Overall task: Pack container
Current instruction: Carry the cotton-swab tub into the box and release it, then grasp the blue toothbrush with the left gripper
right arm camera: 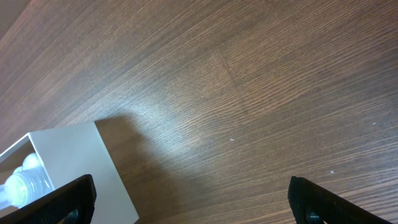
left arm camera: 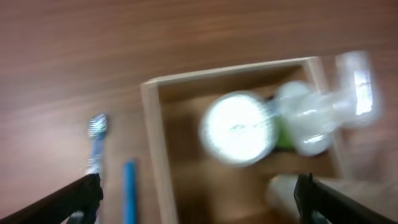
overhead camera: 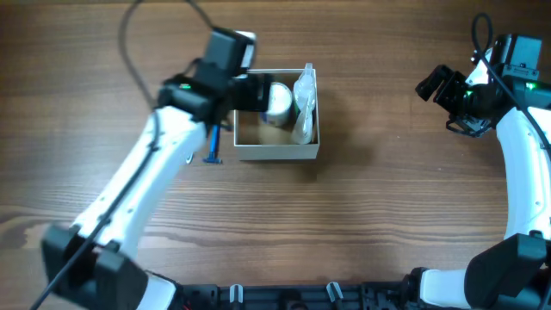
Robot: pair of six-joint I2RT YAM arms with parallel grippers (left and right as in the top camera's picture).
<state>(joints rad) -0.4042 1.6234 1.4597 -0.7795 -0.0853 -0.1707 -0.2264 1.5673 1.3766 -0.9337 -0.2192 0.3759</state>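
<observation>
The container (overhead camera: 277, 152) is a square shallow box with white walls and a tan inside, at the table's centre, toward the far side. It holds a small round white jar (overhead camera: 277, 102) and a clear plastic bottle (overhead camera: 305, 108). My left gripper (overhead camera: 256, 93) hovers over the box's left side, open and empty. In the blurred left wrist view my open jaws (left arm camera: 199, 208) straddle the container's left wall (left arm camera: 152, 143), with the jar (left arm camera: 238, 127) and the bottle (left arm camera: 317, 118) beyond. My right gripper (overhead camera: 439, 86) is open and empty, far right of the box. The right wrist view shows its jaws (right arm camera: 193, 205) over bare wood.
A blue-handled toothbrush (overhead camera: 213, 145) lies on the table just left of the box, and shows in the left wrist view (left arm camera: 96, 140) beside a blue stick (left arm camera: 129, 190). Something green (left arm camera: 285, 135) lies under the bottle. The box's white wall (right arm camera: 81, 162) is at the right wrist view's lower left.
</observation>
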